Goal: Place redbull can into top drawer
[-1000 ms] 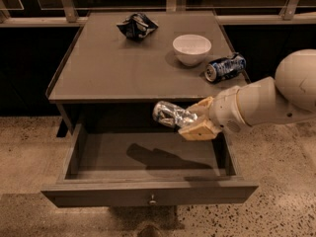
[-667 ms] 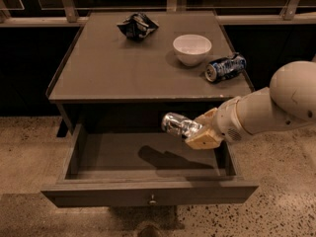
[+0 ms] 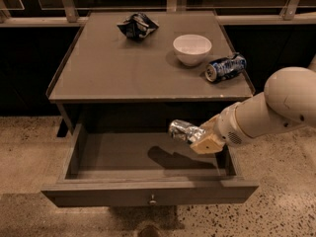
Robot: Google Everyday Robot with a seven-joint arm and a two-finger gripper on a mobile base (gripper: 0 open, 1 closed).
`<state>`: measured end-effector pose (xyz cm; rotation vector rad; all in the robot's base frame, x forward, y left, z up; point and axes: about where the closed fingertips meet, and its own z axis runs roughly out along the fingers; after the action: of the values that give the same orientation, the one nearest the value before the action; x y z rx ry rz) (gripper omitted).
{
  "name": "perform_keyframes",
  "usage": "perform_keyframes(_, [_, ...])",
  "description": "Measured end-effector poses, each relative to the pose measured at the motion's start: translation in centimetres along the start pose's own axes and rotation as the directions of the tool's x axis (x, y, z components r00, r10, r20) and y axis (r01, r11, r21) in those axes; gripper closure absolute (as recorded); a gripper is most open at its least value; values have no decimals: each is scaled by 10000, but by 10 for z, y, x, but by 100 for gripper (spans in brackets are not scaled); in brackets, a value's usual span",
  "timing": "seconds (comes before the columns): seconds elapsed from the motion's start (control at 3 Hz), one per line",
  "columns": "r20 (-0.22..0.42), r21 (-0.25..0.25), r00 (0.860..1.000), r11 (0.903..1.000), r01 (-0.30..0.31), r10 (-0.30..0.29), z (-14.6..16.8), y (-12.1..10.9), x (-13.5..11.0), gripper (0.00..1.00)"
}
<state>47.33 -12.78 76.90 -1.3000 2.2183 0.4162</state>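
Observation:
The redbull can (image 3: 183, 131), a small dented silver can, lies sideways in my gripper (image 3: 201, 138), which is shut on it. The gripper holds it over the right part of the open top drawer (image 3: 98, 154), a little above the drawer floor, where its shadow falls. The drawer is pulled out below the table, and its front panel with a small round knob (image 3: 152, 199) faces me. My white arm (image 3: 276, 107) reaches in from the right.
On the grey table top (image 3: 123, 68) lie a dark crumpled foil bag (image 3: 138, 25) at the back, a white bowl (image 3: 192, 49), and a dark blue can (image 3: 225, 67) on its side near the right edge. Speckled floor surrounds the table.
My gripper has carried the redbull can down and to the right, lower into the open drawer. The things on the table top have not moved.

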Motion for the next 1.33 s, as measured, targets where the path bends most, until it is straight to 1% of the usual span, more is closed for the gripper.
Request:
perform_keyframes(0.33, [200, 207, 9985, 9985, -509, 504, 8, -7, 15, 100])
perform_keyframes(0.67, [394, -155, 9943, 9950, -982, 988, 41, -21, 37, 100])
perform_keyframes(1.0, [288, -757, 9900, 9879, -1355, 1380, 77, -30, 55, 100])
perform_keyframes(1.33, [269, -853, 9892, 9863, -1415, 1442, 82, -30, 58, 81])
